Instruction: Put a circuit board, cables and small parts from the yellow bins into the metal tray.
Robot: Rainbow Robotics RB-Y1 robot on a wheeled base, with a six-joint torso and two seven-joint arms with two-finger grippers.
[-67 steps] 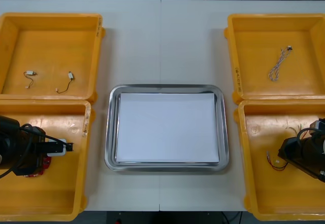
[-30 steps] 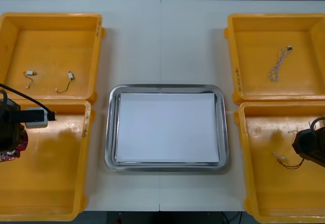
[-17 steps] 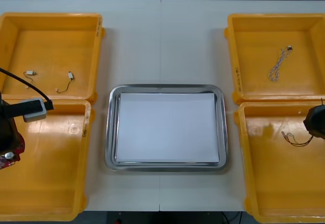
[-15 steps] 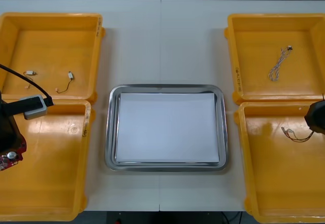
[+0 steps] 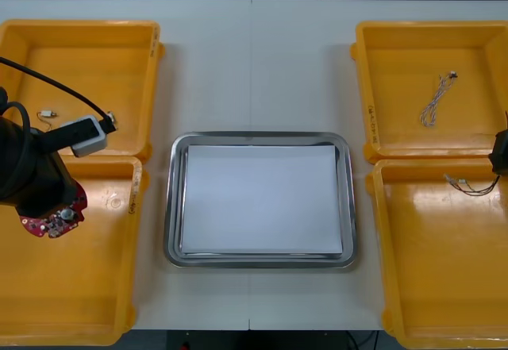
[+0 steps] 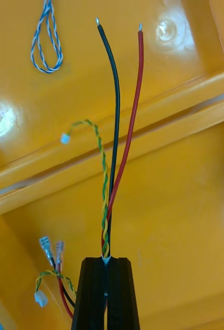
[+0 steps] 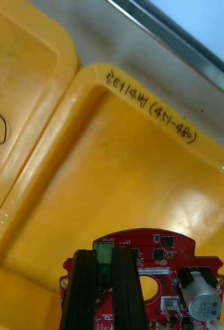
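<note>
Over the near-left yellow bin [image 5: 95,302] my left jaws pinch the red circuit board [image 5: 54,219], above the near-right bin [image 5: 444,286] far rim my right jaws pinch a red-black-yellow cable [image 6: 106,227]; the metal tray [image 5: 176,207] on the desk [image 5: 254,64] holds nothing from the bins, so every placement remains.

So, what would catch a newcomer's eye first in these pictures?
The left end effector holds a round red circuit board above the near left yellow bin. The right end effector grips a cable bundle over the right bins, and the white-lined metal tray lies mid-table.
</note>
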